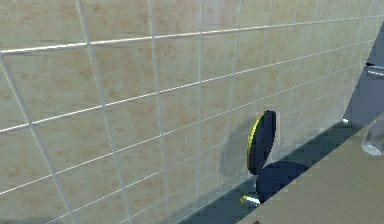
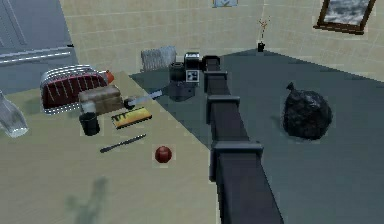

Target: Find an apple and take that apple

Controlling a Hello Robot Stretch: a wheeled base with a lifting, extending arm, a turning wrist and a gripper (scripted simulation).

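A small round red apple (image 2: 163,154) lies on the beige countertop (image 2: 60,180), in the arm side view's lower middle. The dark arm (image 2: 235,140) rises from the bottom edge to the right of the apple and reaches well past it. At the arm's far end the gripper (image 2: 179,82) stands near the counter's far edge, among other things, so I cannot tell whether it holds anything.
On the counter are a wire dish rack (image 2: 70,85), a brown loaf of bread, a black cup (image 2: 89,122), a knife (image 2: 122,143) and a glass (image 2: 10,115). A black rubbish bag (image 2: 307,110) sits on the floor. A dark yellow-rimmed chair stands by the tiled wall (image 1: 120,90).
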